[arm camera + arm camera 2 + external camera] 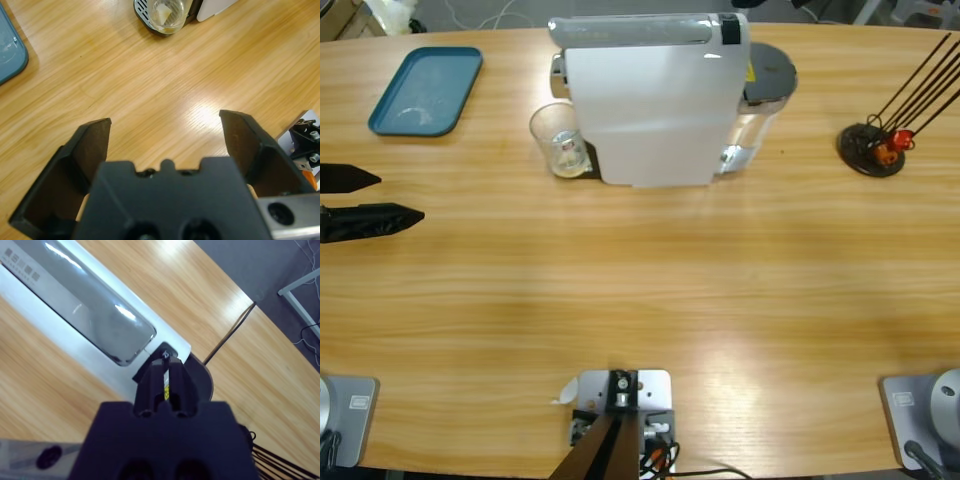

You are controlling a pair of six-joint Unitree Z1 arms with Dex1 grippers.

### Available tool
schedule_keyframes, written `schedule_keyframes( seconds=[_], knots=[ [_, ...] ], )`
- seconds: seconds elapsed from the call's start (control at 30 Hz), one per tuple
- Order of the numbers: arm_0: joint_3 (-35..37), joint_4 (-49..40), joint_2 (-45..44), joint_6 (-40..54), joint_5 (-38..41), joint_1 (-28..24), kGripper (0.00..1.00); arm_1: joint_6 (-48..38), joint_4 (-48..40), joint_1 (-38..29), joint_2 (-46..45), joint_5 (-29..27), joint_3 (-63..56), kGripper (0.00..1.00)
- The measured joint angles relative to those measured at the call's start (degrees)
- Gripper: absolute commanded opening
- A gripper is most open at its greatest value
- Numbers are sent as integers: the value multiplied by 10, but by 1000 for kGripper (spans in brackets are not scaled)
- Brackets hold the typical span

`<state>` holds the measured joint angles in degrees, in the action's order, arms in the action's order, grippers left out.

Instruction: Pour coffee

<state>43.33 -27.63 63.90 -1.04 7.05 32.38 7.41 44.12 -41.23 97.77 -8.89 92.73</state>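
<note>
Lettering on the machine (75,305) is seemingly too blurred to read.

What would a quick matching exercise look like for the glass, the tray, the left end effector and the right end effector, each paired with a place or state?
Things:
1. glass
2. blue tray
3. left end effector
4. right end effector

Places or states:
A. shut, above the white machine
B. open, over bare table
C. on the machine's drip grate
D. flat near the table's far corner

Pairs: 1-C, 2-D, 3-B, 4-A
</note>
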Motion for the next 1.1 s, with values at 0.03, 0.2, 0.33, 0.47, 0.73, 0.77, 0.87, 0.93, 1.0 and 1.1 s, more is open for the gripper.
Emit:
schedule_keyframes(
  seconds=[0.03, 0.2, 0.33, 0.47, 0.73, 0.77, 0.87, 0.93, 1.0, 1.1],
  knots=[
    [0, 0, 0, 0, 0, 0, 945, 1, 3, 0, 3, 0, 4, 0],
    [0, 0, 0, 2, 0, 0, 945, 4, 13, 0, 14, 0, 21, 0],
    [0, 0, 0, 2, 0, 0, 945, 4, 13, 0, 18, 2, 21, 0],
    [0, 0, 0, 2, 0, 0, 945, 4, 14, 0, 21, 4, 21, 0],
    [0, 0, 0, 2, 0, 0, 945, 6, 15, 3, 27, 4, 21, 0],
    [0, 0, 0, 2, 0, 0, 945, 8, 15, 5, 27, 4, 21, 0],
    [0, 0, 0, 2, 0, 0, 945, 10, 15, 10, 27, 4, 21, 0],
    [0, 0, 0, 2, 0, 0, 945, 11, 15, 13, 27, 4, 21, 0],
    [0, 0, 0, 2, 0, 0, 945, 11, 15, 15, 27, 4, 21, 0],
    [0, 0, 0, 2, 0, 0, 945, 11, 15, 16, 27, 4, 21, 0]
  ],
)
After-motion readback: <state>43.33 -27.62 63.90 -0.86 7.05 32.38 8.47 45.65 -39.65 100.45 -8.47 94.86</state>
